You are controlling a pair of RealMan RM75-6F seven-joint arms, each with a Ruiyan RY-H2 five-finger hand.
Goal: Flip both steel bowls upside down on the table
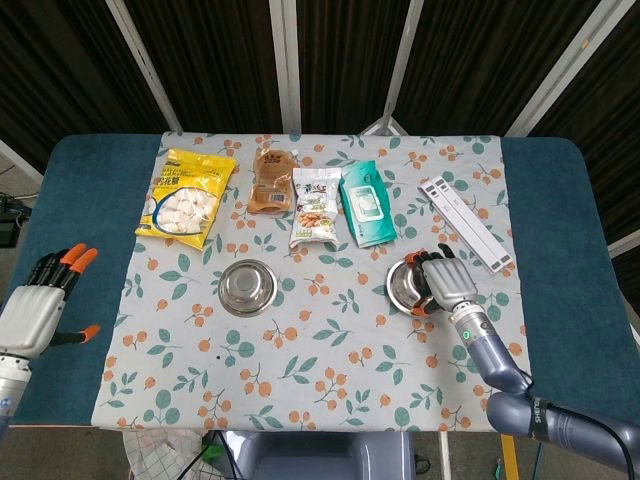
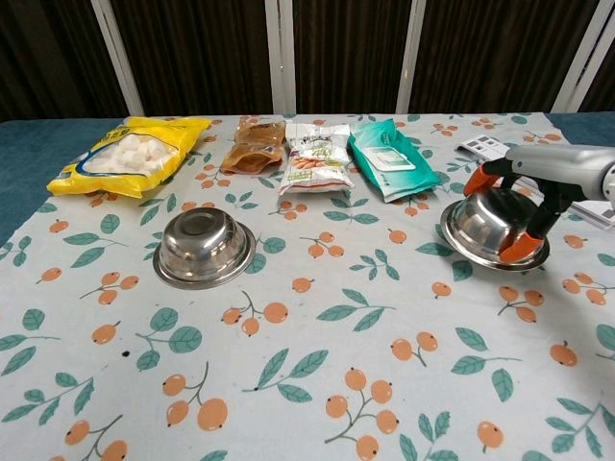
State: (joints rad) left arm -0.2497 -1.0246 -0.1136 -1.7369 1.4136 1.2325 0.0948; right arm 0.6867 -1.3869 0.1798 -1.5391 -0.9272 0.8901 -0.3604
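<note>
Two steel bowls are on the floral cloth. The left bowl (image 1: pixel 247 287) (image 2: pixel 204 250) lies upside down, rim on the cloth and flat base up, with nothing touching it. The right bowl (image 1: pixel 403 285) (image 2: pixel 480 226) is tilted, its outer wall turned toward the chest camera and its rim low at the front. My right hand (image 1: pixel 447 282) (image 2: pixel 553 178) grips this bowl from its right side, with orange fingertips (image 2: pixel 519 250) curled round its edge. My left hand (image 1: pixel 40 300) hovers over the blue table left of the cloth, fingers apart, holding nothing.
Along the back of the cloth lie a yellow snack bag (image 1: pixel 187 195), a brown pouch (image 1: pixel 271 180), a nut packet (image 1: pixel 314 205), a green wipes pack (image 1: pixel 364 203) and a white flat strip (image 1: pixel 465 222). The blue table (image 1: pixel 560 240) borders the cloth on both sides.
</note>
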